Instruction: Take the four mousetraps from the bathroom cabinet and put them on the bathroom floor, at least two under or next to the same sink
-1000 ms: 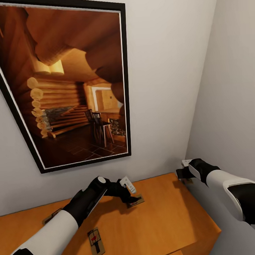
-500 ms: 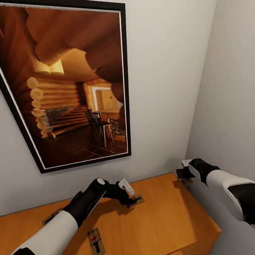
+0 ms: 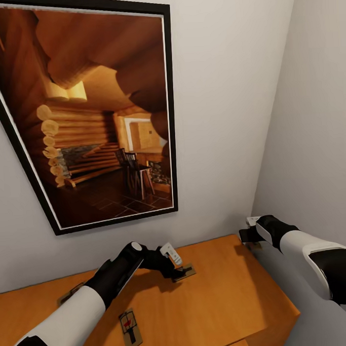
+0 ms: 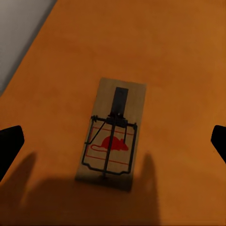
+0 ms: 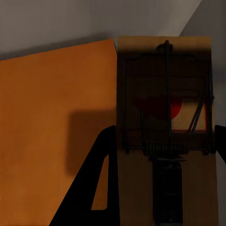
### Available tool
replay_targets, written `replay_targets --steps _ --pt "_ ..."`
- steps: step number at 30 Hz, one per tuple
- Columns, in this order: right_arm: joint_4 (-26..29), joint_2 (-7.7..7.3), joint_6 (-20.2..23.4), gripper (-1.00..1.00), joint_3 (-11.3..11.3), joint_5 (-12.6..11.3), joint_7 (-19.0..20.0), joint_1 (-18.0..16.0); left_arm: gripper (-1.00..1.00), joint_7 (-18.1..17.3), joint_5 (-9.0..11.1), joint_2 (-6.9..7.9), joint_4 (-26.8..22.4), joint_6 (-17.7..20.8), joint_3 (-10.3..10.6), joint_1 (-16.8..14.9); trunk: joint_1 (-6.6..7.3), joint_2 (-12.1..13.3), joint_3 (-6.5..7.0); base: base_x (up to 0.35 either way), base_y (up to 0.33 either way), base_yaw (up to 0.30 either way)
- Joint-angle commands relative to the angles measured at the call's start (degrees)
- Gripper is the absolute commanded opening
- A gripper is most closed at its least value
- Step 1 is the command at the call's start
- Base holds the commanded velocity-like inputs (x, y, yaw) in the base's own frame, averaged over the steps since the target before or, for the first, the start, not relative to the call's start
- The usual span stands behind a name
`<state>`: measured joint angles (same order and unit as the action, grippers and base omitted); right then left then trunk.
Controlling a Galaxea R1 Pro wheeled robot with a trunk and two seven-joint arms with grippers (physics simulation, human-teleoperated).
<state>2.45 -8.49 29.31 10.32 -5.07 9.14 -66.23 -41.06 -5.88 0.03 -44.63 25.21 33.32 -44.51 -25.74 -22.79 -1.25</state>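
On the orange-brown cabinet (image 3: pixel 225 302) top lie three mousetraps. One mousetrap (image 3: pixel 185 273) (image 4: pixel 113 141) lies straight under my left gripper (image 3: pixel 178 267) (image 4: pixel 113 147), which hovers close above it, open wide, with a finger at each side. A second mousetrap (image 3: pixel 130 329) lies nearer the front edge, and a third (image 3: pixel 70 293) peeks out from behind my left forearm. My right gripper (image 3: pixel 249 235) (image 5: pixel 165 141) is at the cabinet's far right corner by the wall, shut on another mousetrap (image 5: pixel 165 122) that fills the space between its fingers.
A large black-framed picture of a log cabin room (image 3: pixel 94 116) hangs on the wall behind the cabinet. A grey side wall (image 3: pixel 313 135) closes in the right, tight against my right arm.
My left gripper has sunk a little closer to the mousetrap beneath it. The right arm and the other traps have not moved.
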Motion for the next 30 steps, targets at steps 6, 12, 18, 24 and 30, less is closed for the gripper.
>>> replay_targets --steps 6,12,18,24,30 --pt "0.1 -0.03 0.34 -1.0 0.49 -0.63 0.17 -0.04 1.0 -0.25 -0.44 0.2 -0.07 0.19 -0.01 -0.05 -0.26 -0.53 -0.31 0.0 0.0 0.0" --pt "0.09 -0.03 0.37 -1.0 0.48 -0.64 0.17 -0.04 1.0 -0.25 -0.45 0.23 -0.08 0.19 -0.01 -0.05 -1.58 -2.94 -1.39 0.0 0.0 0.0" --pt "0.08 -0.03 0.34 -1.0 0.49 -0.64 0.17 -0.04 1.0 -0.25 -0.45 0.24 -0.1 0.19 -0.01 -0.05 -2.24 -4.14 -1.93 0.0 0.0 0.0" --pt "0.08 0.0 0.34 -1.0 0.49 -0.64 0.19 -0.04 1.0 -0.25 -0.45 0.12 -0.11 0.19 -0.01 -0.05 -2.24 -4.14 -1.93 0.0 0.0 0.0" --pt "0.06 0.03 0.37 -1.0 0.48 -0.64 0.18 -0.04 1.0 -0.3 -0.45 0.05 -0.09 0.19 -0.01 -0.05 -3.11 -5.75 -2.65 0.0 0.0 0.0"
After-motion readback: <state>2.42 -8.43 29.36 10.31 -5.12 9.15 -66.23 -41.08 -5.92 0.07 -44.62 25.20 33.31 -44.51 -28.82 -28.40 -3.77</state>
